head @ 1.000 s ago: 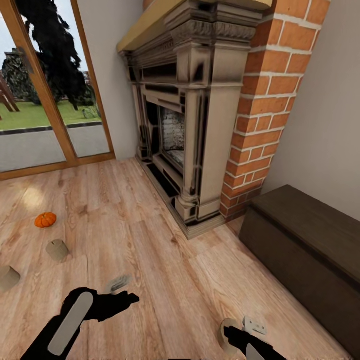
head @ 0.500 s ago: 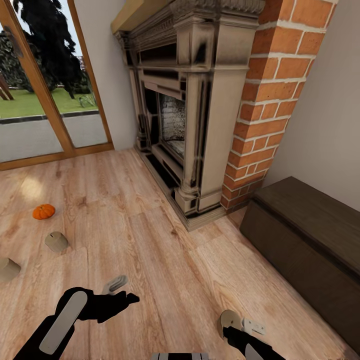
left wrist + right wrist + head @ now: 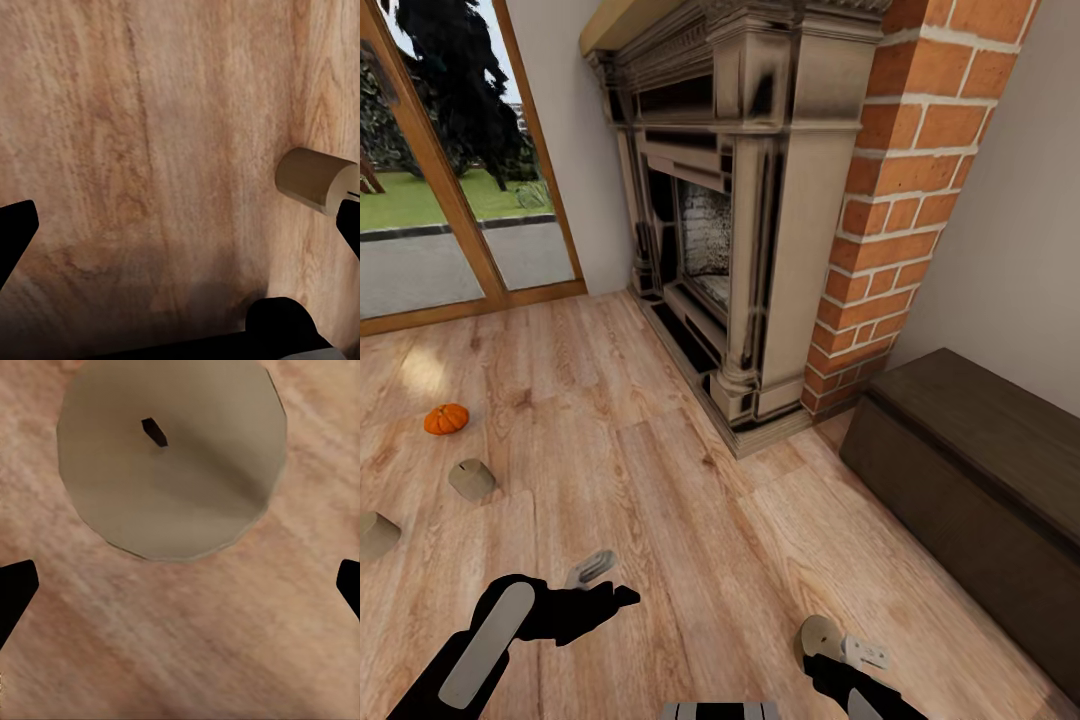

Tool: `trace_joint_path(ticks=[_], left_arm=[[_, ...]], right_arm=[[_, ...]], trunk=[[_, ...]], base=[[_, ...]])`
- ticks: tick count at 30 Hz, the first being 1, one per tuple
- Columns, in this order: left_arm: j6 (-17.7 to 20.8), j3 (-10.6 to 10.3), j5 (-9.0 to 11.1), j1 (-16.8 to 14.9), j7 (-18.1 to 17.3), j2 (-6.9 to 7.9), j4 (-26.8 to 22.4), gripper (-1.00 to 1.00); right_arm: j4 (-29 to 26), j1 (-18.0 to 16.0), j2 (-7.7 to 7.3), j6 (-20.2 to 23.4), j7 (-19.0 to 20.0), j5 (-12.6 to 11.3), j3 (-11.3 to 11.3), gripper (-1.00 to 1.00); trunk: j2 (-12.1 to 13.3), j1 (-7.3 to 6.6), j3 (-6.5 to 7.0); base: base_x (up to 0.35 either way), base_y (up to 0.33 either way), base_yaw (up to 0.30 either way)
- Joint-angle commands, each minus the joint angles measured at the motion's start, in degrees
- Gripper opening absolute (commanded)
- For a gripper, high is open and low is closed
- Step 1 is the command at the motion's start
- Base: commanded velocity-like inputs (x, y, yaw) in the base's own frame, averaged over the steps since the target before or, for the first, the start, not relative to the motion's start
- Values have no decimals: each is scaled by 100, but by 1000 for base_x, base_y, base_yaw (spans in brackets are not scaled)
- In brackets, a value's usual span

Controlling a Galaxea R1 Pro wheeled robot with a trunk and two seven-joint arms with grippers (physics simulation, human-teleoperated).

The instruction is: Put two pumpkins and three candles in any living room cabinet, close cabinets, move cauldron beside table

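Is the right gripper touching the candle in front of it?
Apart. In the right wrist view the candle lies on the floor ahead of the right gripper, with bare wood between it and both open jaws.

Bare floor ahead; fireplace and cabinet block right

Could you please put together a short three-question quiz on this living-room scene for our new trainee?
1. True or false: the pumpkin lies on the wooden floor.
2. How many candles show in the head view?
3. The cabinet stands: A) left of the fireplace, B) right of the brick column, C) by the glass door.

Key: 1 true. 2 three: and one just ahead of the right hand. 3 B.
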Motion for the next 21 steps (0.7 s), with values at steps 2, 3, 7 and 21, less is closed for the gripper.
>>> trace_joint_path(ticks=[2, 3, 7, 21], left_arm=[[3, -8, 60, -3, 61, 5, -6, 100], [1, -7, 57, -3, 62, 5, -6, 100], [0, -17, 52, -3, 64, 5, -10, 100], [1, -41, 45, -3, 64, 5, -109, 100]], right_arm=[[-11, 0, 0, 23, -41, -38, 45, 100], [-10, 0, 1, 23, -41, -37, 45, 100], [-9, 1, 2, 23, -41, -37, 48, 100], [-9, 1, 2, 23, -41, -37, 48, 100]], trunk=[[-2, -1, -4], [-2, -1, -4], [-2, -1, -4], [-2, -1, -4]], base=[[105, 0, 0], [159, 0, 0], [65, 0, 0], [136, 0, 0]])
